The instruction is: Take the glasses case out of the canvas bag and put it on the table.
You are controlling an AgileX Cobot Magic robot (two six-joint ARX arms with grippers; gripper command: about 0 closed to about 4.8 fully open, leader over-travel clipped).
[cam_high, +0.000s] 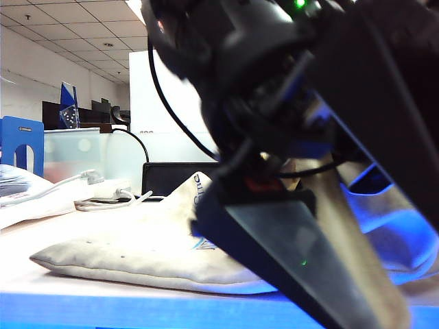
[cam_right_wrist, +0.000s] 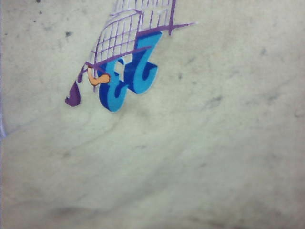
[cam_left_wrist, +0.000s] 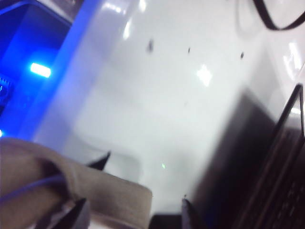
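Observation:
The canvas bag (cam_high: 137, 253) lies flat on the table (cam_high: 103, 305), off-white and soiled. The glasses case is hidden. In the left wrist view my left gripper (cam_left_wrist: 133, 211) hangs over the pale table (cam_left_wrist: 167, 105) with its jaws apart. A beige strap of the bag (cam_left_wrist: 109, 193) lies between them against one fingertip (cam_left_wrist: 82, 210), with a gap to the other. A dark arm (cam_high: 288, 68) fills the exterior view close to the camera, and the same strap (cam_high: 343, 233) runs down beside it. The right wrist view looks straight down on the bag's cloth (cam_right_wrist: 200, 143) and its purple and blue print (cam_right_wrist: 124, 62). My right gripper's fingers do not show.
White cables (cam_high: 103, 199) and a black screen (cam_high: 171, 177) lie behind the bag, with a blue stand (cam_high: 20, 144) at the far left. A dark laptop keyboard (cam_left_wrist: 281, 181) and a black cable loop (cam_left_wrist: 279, 19) sit beside the left gripper. A blue light (cam_left_wrist: 40, 70) glows nearby.

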